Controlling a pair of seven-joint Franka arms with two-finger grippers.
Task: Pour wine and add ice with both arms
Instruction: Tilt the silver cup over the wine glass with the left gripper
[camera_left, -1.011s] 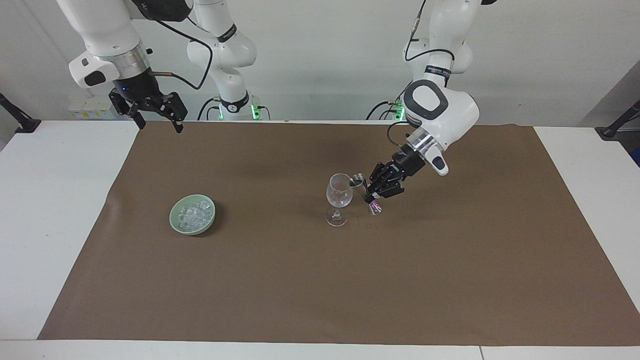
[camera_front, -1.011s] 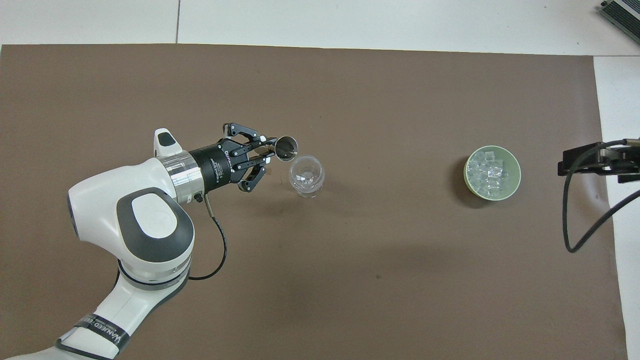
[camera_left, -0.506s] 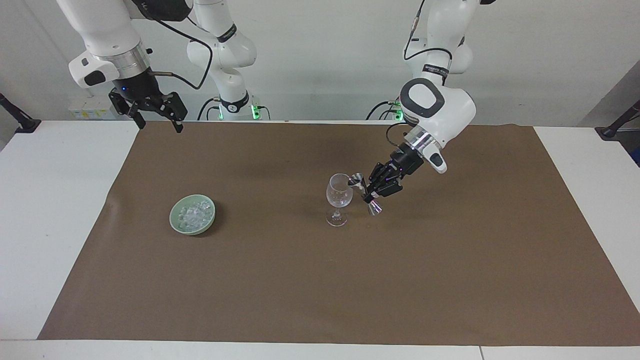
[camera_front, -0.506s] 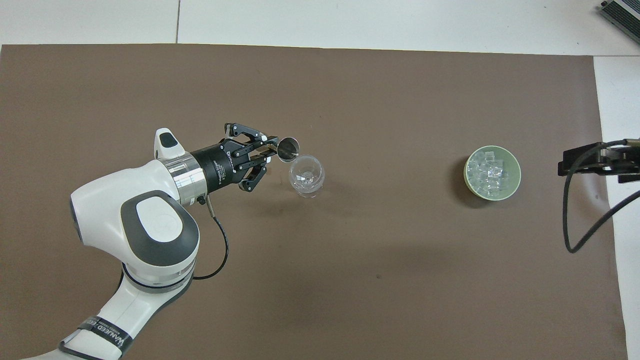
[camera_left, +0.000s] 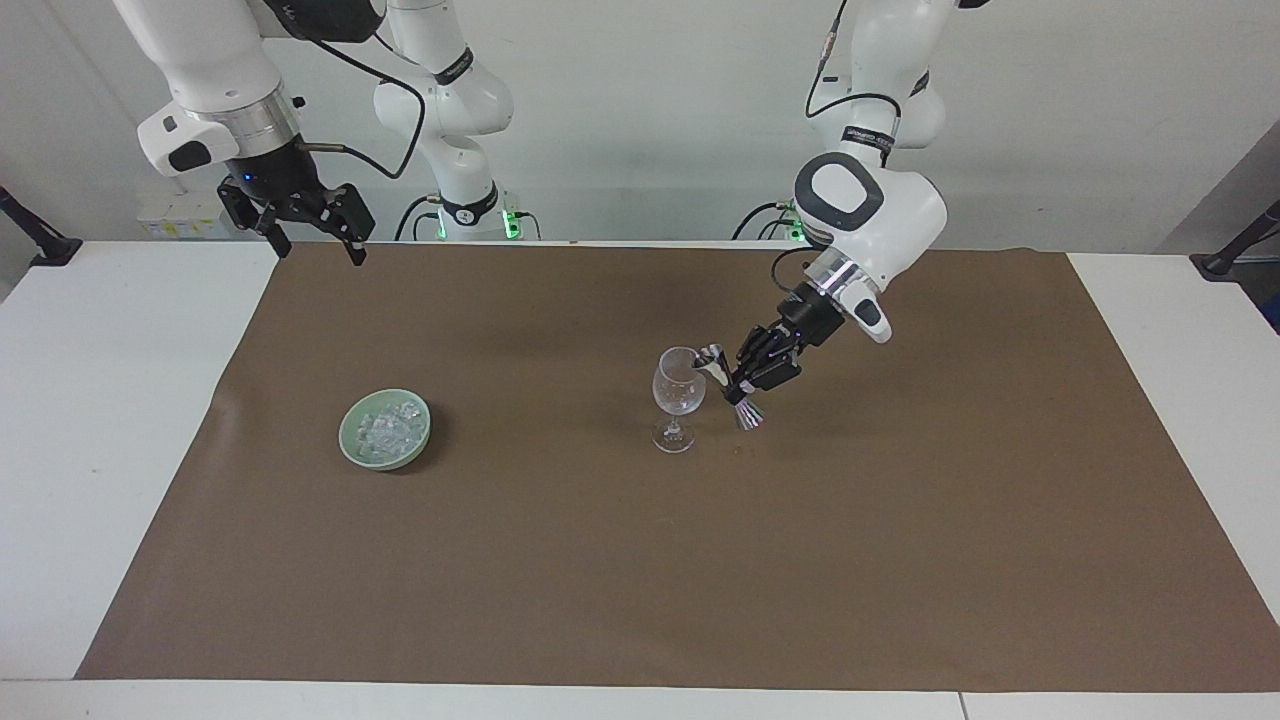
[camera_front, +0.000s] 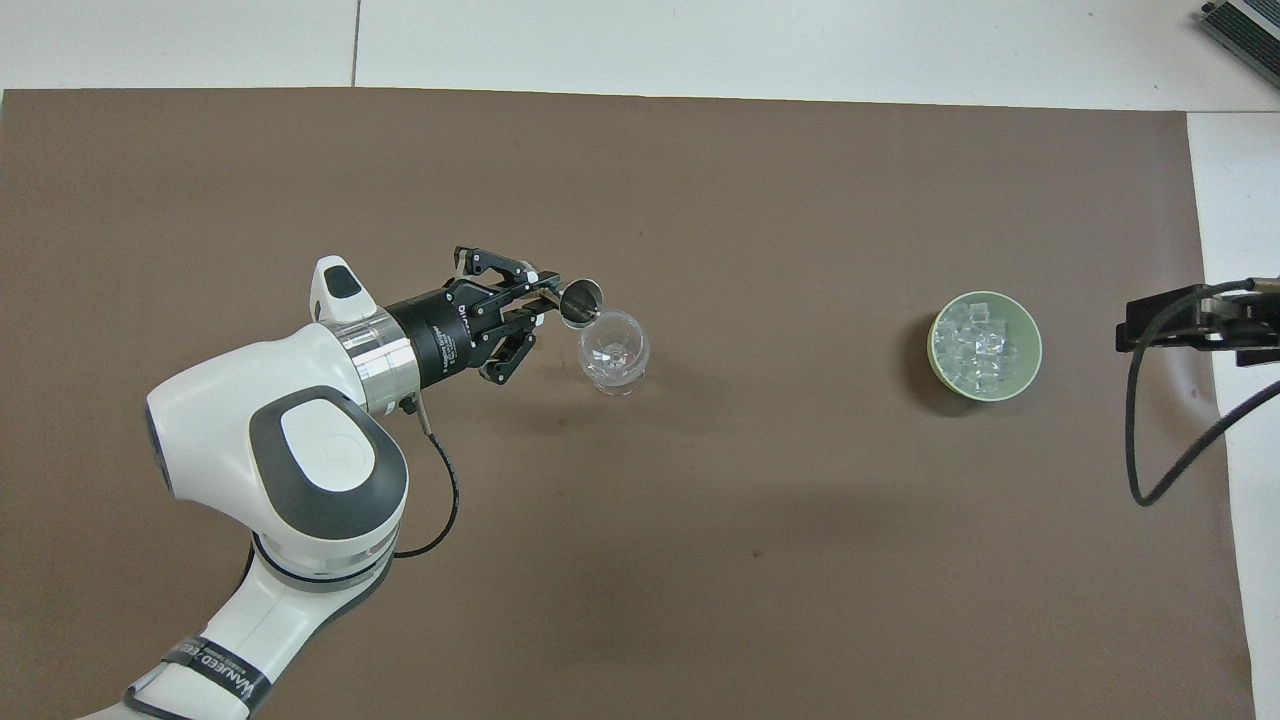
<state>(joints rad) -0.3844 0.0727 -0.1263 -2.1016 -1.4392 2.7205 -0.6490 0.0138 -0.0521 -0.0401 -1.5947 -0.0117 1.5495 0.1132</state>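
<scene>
Jigger tipped further over glass, left claw clamped on it, right claw apart.

— How was the light?

— Bright and even, from overhead. The brown mat stayed matte, with no glare. Shadows were soft: a faint one at 3 o'clock of the pale green bowl in the facing view, and a diffuse patch under the left arm.

— Any blur?

— None. Small highlights glinted on the stemmed glass and the ice. Edges looked straight, corners undistorted.
</scene>
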